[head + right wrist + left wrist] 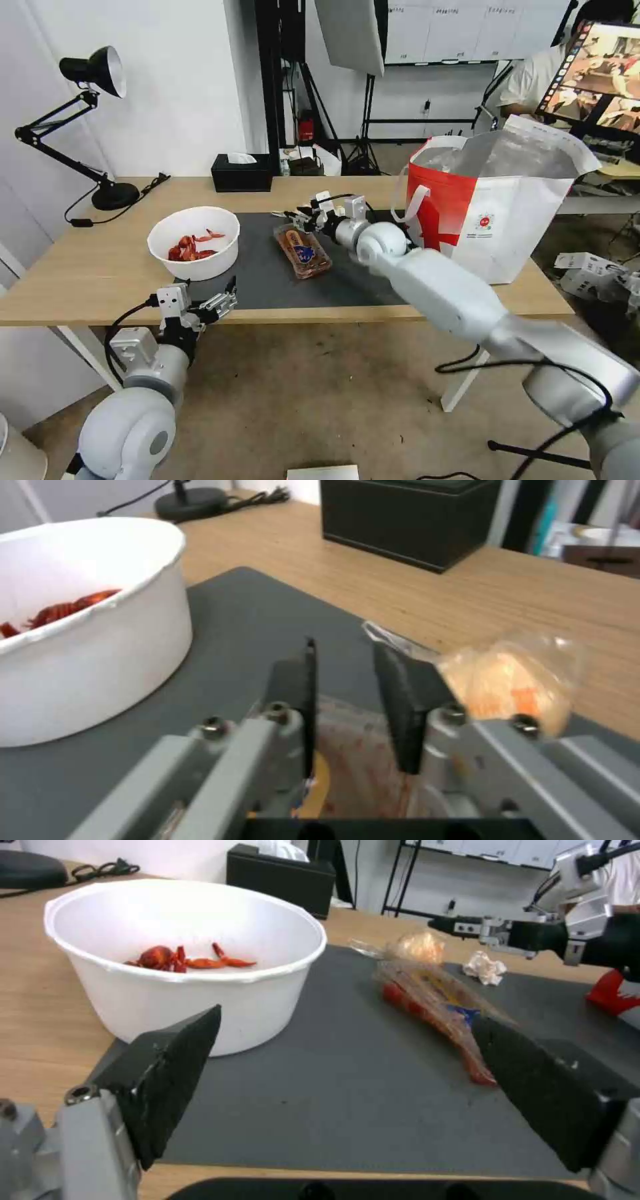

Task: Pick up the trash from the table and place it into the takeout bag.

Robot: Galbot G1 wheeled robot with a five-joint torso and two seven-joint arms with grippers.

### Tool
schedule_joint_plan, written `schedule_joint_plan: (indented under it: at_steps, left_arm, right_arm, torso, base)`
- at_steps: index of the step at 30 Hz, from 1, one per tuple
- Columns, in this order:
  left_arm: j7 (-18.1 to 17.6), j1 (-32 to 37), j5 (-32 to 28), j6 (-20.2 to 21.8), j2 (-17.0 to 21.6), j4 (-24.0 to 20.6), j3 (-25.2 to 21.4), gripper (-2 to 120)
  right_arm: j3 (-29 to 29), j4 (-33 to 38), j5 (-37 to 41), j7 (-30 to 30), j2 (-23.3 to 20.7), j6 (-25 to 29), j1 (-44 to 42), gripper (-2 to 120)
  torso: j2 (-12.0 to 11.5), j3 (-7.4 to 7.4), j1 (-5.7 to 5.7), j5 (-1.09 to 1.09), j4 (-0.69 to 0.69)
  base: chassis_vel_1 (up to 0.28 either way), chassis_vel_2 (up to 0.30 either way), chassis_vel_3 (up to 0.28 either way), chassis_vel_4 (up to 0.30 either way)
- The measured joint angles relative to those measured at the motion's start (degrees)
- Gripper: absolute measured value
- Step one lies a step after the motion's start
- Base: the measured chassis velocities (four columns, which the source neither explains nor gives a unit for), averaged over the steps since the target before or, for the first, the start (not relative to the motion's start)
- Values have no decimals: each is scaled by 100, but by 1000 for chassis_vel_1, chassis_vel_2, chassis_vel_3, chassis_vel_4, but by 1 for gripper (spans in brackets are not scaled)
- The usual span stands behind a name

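On the tabletop (80, 267): we see bowl (194, 242), tray (303, 251), takeout bag (497, 203).
Right tool (291, 215): narrowly parted above tray's far end.
Left tool (220, 301): wide, near bowl.

My arms are glossy white-grey shells with rounded joints and black cables. My left gripper (223, 297) and right gripper (285, 215) carry flat black fingers (175, 1065) on screwed grey metal brackets.

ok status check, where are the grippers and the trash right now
Right gripper nearly closed, empty, above tray's far end beside small bag. Left gripper open at table edge near bowl. Takeout bag open, path unobstructed.
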Motion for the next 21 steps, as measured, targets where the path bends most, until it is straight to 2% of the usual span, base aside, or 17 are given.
schedule_joint_plan:
  at_steps: [2,3,6,16,21]
  left_arm:
    - [2,-21,-2,2,0,29,17,100]
    - [2,-21,-2,2,0,29,17,100]
    - [6,-133,-51,4,-6,131,74,100]
    - [7,-537,-439,55,13,375,247,100]
    - [8,-952,-1086,193,102,591,332,100]
  right_arm:
    - [-29,-391,-114,-397,113,0,166,14]
    - [-29,-391,-114,-397,113,0,166,14]
    - [-78,-813,-313,-824,219,-11,299,0]
    - [-80,-977,-488,-1418,207,-19,199,0]
    - [-79,-1022,-556,-1555,212,-36,99,0]
  torso:
    - [1,-1,0,-1,1]
    - [1,-1,0,-1,1]
    - [0,0,-1,-1,1]
    - [0,-1,-1,-1,0]
    - [0,-1,-1,0,0]
  base:
    - [0,0,0,0]
    - [0,0,0,0]
    - [0,0,0,0]
    - [0,0,0,0]
    - [0,0,0,0]
